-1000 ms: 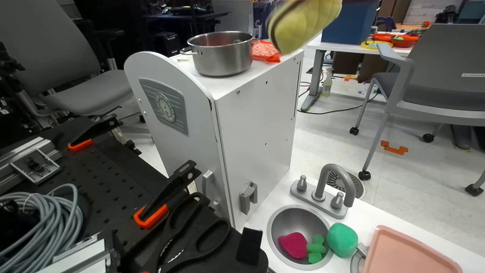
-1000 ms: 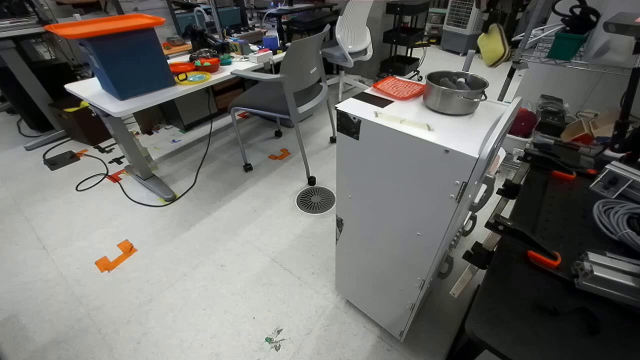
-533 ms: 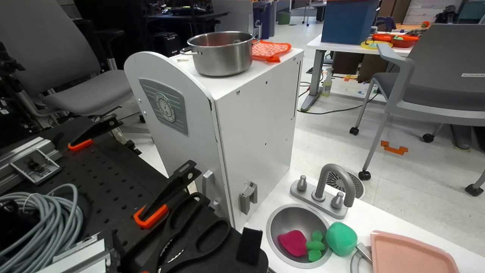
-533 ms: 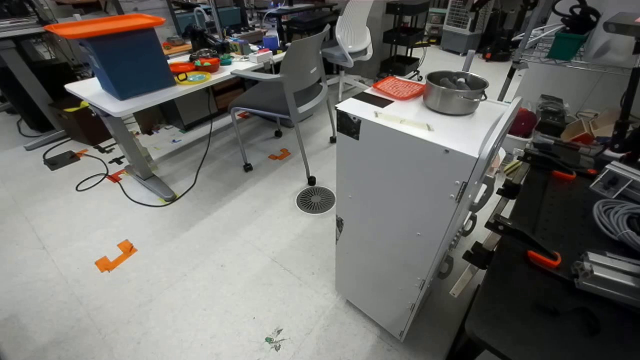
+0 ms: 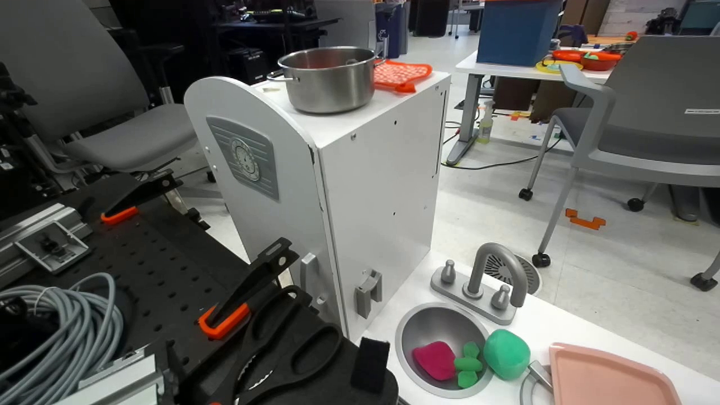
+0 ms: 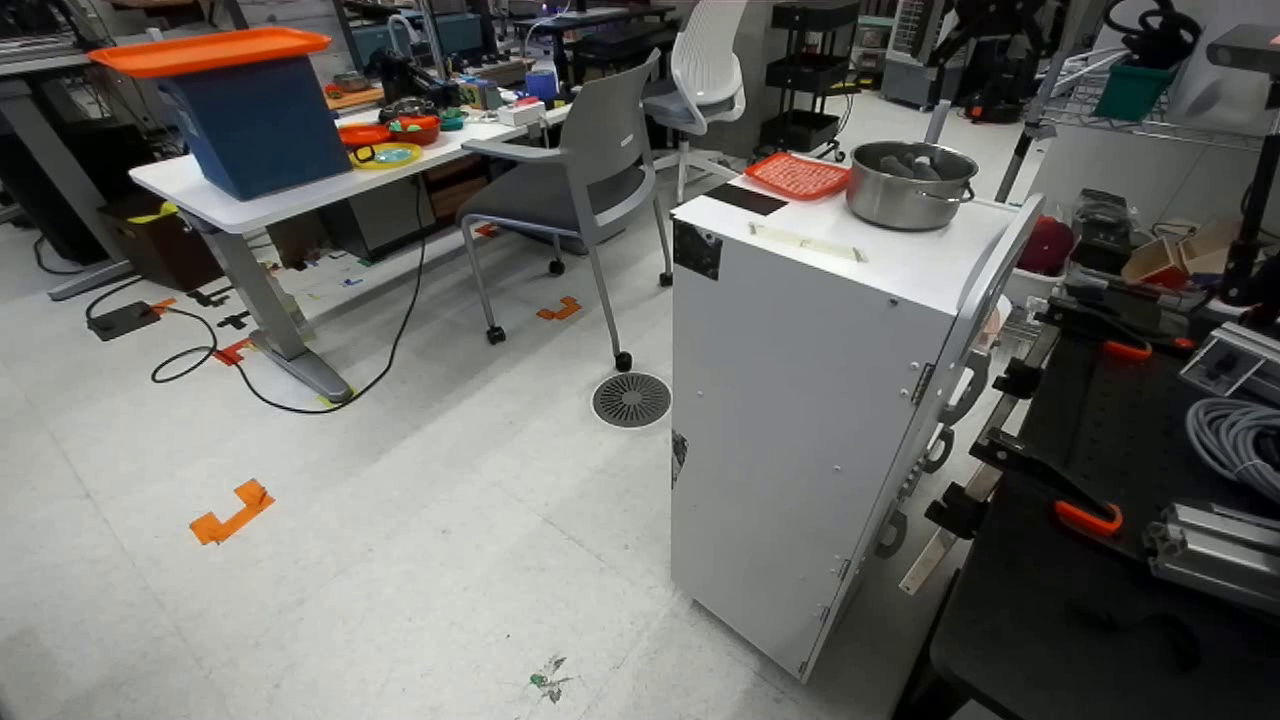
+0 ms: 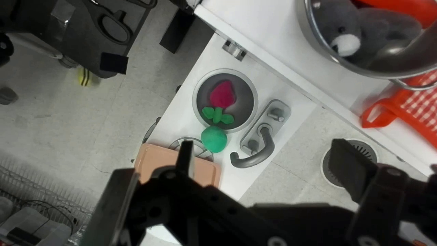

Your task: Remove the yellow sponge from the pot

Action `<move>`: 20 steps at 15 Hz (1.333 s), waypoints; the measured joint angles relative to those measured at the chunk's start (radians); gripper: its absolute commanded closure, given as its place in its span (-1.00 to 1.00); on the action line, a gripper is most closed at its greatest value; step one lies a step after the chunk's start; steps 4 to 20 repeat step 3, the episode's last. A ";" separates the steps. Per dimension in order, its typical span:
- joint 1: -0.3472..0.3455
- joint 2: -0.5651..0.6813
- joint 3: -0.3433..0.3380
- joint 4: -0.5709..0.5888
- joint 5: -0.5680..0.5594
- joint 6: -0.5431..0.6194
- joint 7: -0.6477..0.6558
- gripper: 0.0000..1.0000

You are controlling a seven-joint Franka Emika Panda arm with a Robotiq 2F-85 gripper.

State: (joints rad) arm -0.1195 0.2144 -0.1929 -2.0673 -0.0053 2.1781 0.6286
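Observation:
Down at the floor, beyond the black table's corner, the yellow sponge (image 7: 84, 76) shows small with dark stripes in the wrist view. Neither exterior view shows it. My gripper (image 7: 262, 151) stands open high over the toy counter, with only air between its fingers, well apart from the sponge. Part of its dark shape (image 6: 1000, 25) hangs at the top of an exterior view. The steel pot (image 5: 332, 90) is upright on top of the white cabinet. In the wrist view the pot (image 7: 377, 72) holds a grey plush (image 7: 336, 17) with a white muzzle and something orange-red (image 7: 404, 9).
An orange checked mitt (image 7: 425, 99) lies beside the pot. Below are a round sink (image 7: 240, 119) with red and green soft toys, a green ball (image 7: 214, 139), a curved faucet (image 7: 254, 161) and a pink tray (image 7: 153, 157). A black table (image 5: 180, 275) carries scissors and clamps.
The yellow sponge, in mid-air a second ago, has dropped past the cabinet and out of both exterior views. My gripper has come down into their top edge. The pink tray shifted slightly.

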 measured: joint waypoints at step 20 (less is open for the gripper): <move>0.026 0.000 0.023 -0.019 -0.010 0.000 -0.055 -1.00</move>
